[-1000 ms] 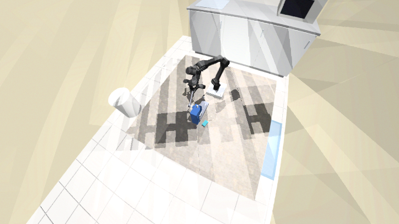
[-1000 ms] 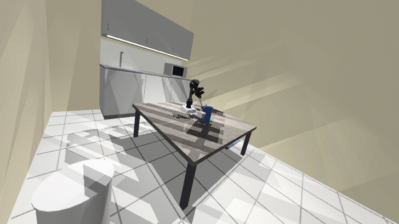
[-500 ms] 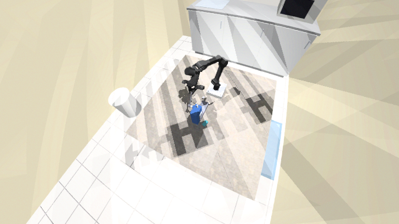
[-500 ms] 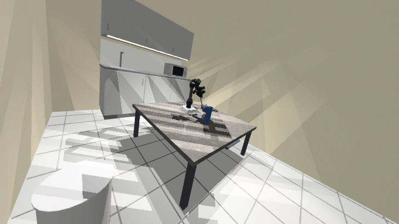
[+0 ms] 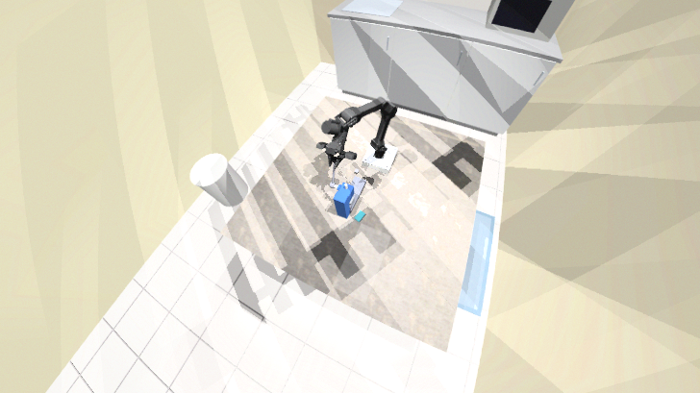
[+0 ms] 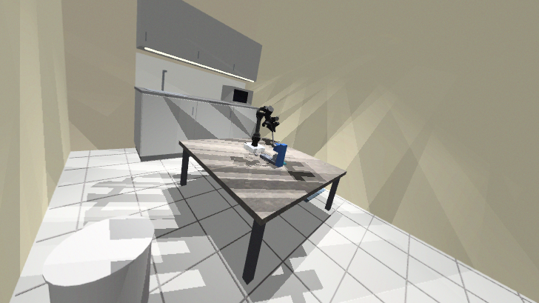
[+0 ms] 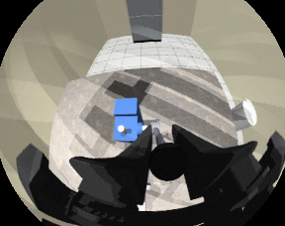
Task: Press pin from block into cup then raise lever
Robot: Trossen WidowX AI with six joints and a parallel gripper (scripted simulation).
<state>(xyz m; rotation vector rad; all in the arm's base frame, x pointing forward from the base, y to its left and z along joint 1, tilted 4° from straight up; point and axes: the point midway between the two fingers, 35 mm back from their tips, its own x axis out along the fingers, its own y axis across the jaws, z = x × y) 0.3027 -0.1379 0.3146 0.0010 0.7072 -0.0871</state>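
The blue press (image 5: 341, 205) (image 6: 281, 154) (image 7: 126, 106) stands on the table with its pale base (image 5: 358, 187) stretching toward the robot. My gripper (image 5: 335, 159) (image 6: 273, 128) (image 7: 161, 128) is shut on the black knob (image 7: 167, 162) at the lever's end, above and beside the press. The thin grey lever (image 5: 334, 176) (image 6: 273, 138) (image 7: 159, 136) stands close to upright, running down from the fingers to the press's side. A white punch top (image 7: 121, 129) shows on the press. The block, its pin and the cup cannot be made out; the arm and press cover parts of the bed.
A small flat teal piece (image 5: 360, 215) lies on the table (image 5: 412, 284) (image 6: 238, 175) beside the press. The white robot base (image 5: 380, 161) (image 6: 253, 147) stands behind the pale press base. A white cylinder (image 5: 216, 179) (image 6: 99, 251) (image 7: 245, 115) stands off the table's side.
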